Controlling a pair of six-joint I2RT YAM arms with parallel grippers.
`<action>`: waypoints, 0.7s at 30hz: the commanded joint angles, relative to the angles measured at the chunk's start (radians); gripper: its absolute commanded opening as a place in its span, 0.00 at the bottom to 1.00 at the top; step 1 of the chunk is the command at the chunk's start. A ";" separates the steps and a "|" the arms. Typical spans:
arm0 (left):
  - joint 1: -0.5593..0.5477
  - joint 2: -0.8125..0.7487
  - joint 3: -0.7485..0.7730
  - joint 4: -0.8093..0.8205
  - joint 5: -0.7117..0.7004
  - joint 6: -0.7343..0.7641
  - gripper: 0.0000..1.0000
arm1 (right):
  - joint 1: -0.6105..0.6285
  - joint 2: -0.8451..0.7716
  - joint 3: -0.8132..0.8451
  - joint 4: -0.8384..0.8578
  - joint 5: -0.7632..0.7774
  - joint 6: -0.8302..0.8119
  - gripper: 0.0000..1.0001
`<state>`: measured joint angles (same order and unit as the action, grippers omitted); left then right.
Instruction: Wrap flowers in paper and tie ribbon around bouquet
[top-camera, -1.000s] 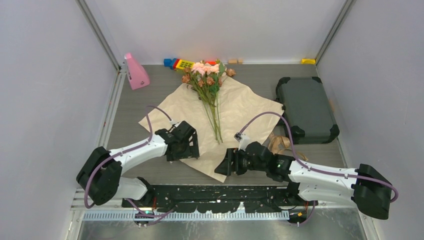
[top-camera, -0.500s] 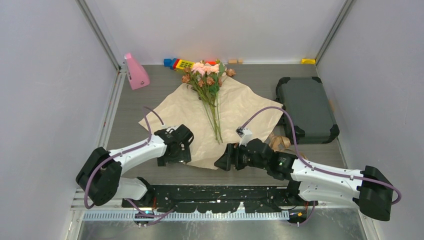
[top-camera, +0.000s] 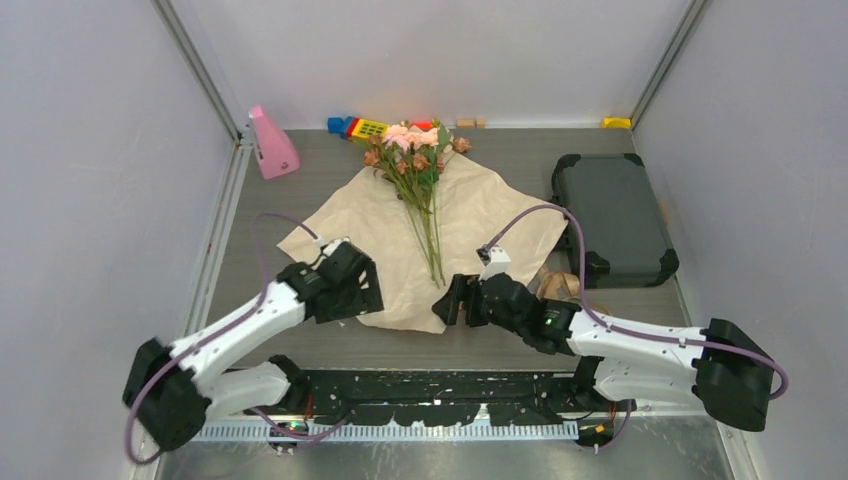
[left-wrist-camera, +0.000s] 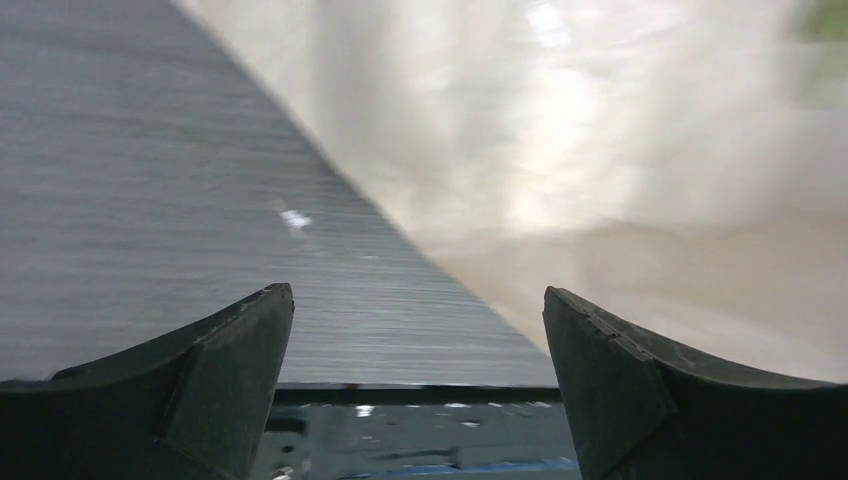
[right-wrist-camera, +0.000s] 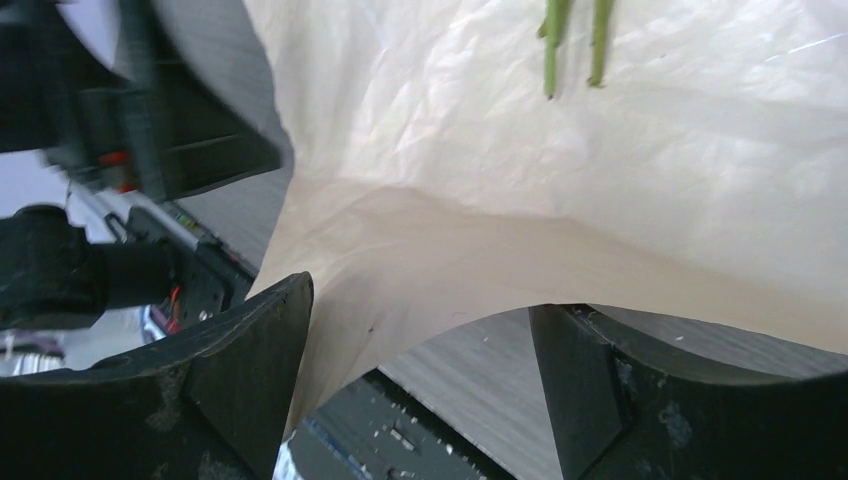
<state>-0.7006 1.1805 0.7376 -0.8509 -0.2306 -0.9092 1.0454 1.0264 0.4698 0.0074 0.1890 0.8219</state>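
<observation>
Grey tabletop, paper spread mid-frame, flowers laid on it. Left hand spread at lower-left edge, right hand spread around bottom corner, nothing pinched. Flowers could be rolled off if corner's yanked.

A dark grey hard case lies on the grey bench at right. Along the back: a pink cone-shaped object, colourful toy blocks, a small yellow block.

The left arm and the right arm are made of white links and bulky black joints, with a purple cable looped along each. Dark wedge-shaped fingers are carried, scuffed on the right arm.
</observation>
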 joint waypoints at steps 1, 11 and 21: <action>0.003 -0.254 -0.021 0.172 0.131 0.058 1.00 | -0.053 0.067 0.054 0.107 0.099 0.019 0.85; 0.001 -0.489 -0.198 0.538 0.613 0.193 1.00 | -0.244 0.263 0.081 0.295 -0.032 0.086 0.85; -0.035 -0.319 -0.246 0.721 0.683 0.204 1.00 | -0.264 0.308 0.065 0.304 -0.001 0.143 0.85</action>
<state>-0.7166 0.8230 0.4923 -0.2546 0.4328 -0.7383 0.7883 1.3354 0.5232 0.2565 0.1555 0.9276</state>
